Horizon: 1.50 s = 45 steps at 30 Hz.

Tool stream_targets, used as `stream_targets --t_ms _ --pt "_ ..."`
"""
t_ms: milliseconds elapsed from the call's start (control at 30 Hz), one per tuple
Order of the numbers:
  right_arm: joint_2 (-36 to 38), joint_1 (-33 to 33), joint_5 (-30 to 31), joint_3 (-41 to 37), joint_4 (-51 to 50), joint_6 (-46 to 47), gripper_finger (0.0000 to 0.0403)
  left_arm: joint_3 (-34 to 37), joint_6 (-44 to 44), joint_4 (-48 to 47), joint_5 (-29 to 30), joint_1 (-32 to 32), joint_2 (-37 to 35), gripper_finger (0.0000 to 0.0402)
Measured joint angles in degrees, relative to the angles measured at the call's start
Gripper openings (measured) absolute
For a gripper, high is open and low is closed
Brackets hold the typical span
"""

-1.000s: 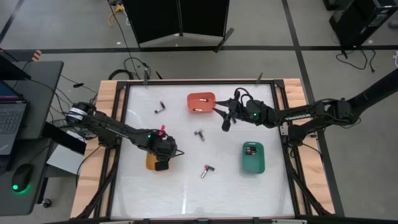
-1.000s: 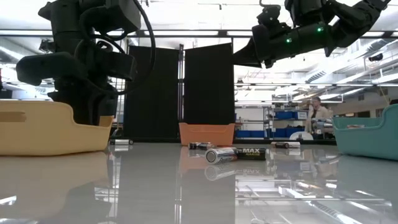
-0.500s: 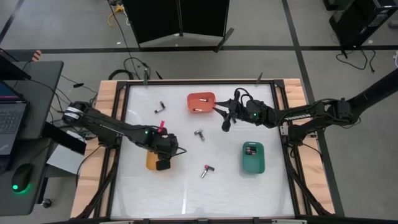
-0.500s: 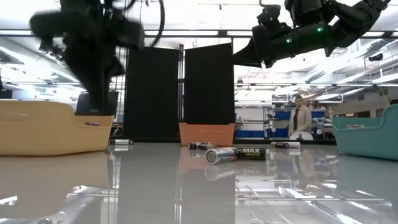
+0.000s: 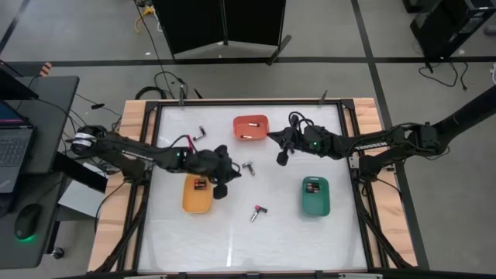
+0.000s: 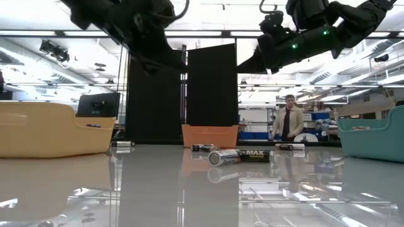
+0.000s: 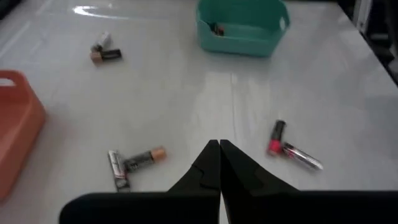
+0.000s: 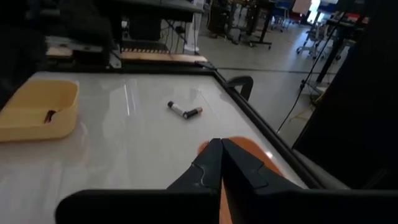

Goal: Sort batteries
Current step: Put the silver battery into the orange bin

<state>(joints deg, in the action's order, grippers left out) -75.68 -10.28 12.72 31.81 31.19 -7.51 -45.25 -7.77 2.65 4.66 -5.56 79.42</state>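
Observation:
My left gripper (image 5: 231,173) (image 7: 219,155) is shut and empty. It hovers above the table between the yellow tray (image 5: 195,195) and a battery pair (image 5: 248,167) (image 7: 134,163). Two batteries lie in the yellow tray. My right gripper (image 5: 280,157) (image 8: 221,160), also shut and empty, hangs in the air beside the orange tray (image 5: 250,127). More batteries lie flat on the table (image 5: 258,211) (image 5: 200,133) (image 7: 104,53). The green tray (image 5: 315,195) holds batteries too.
The white table has a raised dark frame (image 5: 155,116) inside wooden rails. In the low view a battery marked MAX (image 6: 243,156) lies nearest, in front of the orange tray (image 6: 210,135). A person (image 6: 287,123) stands in the room far behind the table.
My left gripper has risen out of the yellow tray and swung toward the table's right and far side, now pointing at the green tray. Two batteries show lying in the yellow tray where the gripper was. My right arm has barely moved.

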Motion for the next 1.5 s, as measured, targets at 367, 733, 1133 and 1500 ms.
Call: stream_targets --t_ms 367,733,1133,1500 --pt "0.00 0.00 -0.43 0.02 -5.03 3.56 0.0016 0.62 2.77 2.70 -5.75 9.18 0.35 0.0004" --pt "0.00 0.02 -0.43 0.02 -8.74 6.53 0.0025 0.65 -0.04 6.23 -6.49 11.96 9.94 0.0016" --pt "0.00 0.04 -0.43 0.02 -8.98 7.39 0.0017 0.65 -0.26 14.39 -5.33 11.96 21.28 0.0101" --pt "0.02 0.05 -0.40 0.04 -10.82 7.42 0.0015 0.45 4.74 10.16 1.51 12.07 13.52 0.0144"
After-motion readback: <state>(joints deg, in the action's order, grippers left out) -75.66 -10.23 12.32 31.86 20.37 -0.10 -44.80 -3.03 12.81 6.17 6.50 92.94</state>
